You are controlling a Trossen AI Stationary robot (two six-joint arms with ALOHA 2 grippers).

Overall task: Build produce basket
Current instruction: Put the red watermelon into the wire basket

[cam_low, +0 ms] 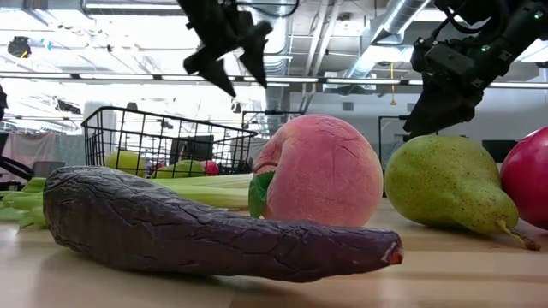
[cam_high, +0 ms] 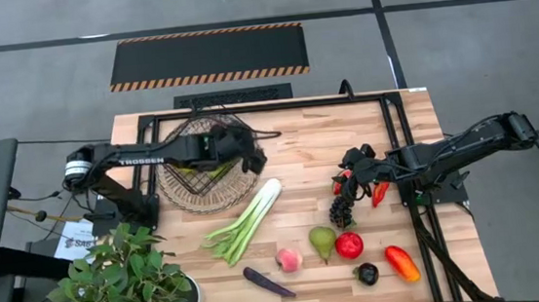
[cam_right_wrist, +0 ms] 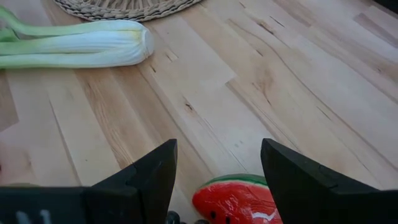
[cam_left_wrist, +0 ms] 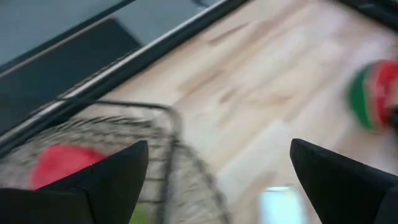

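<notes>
The dark wire basket [cam_high: 194, 177] stands at the table's far left with a red fruit [cam_left_wrist: 61, 163] and a green fruit [cam_low: 128, 160] inside. My left gripper [cam_high: 254, 160] hangs open above the basket's right rim, nothing between its fingers [cam_low: 214, 73]. My right gripper [cam_high: 348, 178] waits open at the right. The watermelon slice [cam_right_wrist: 239, 200] shows under the gap between its fingers, with dark grapes [cam_high: 340, 209] and a red chilli [cam_high: 381, 193] beside it. The celery stalk [cam_high: 246, 221] lies flat on the table, in front of the basket.
Along the near edge lie a purple aubergine [cam_high: 268, 282], a peach [cam_high: 289, 259], a green pear [cam_high: 323, 242], a red apple [cam_high: 349, 246], a small dark fruit [cam_high: 365, 274] and an orange pepper [cam_high: 402, 263]. A potted plant [cam_high: 125, 286] stands at the near left corner.
</notes>
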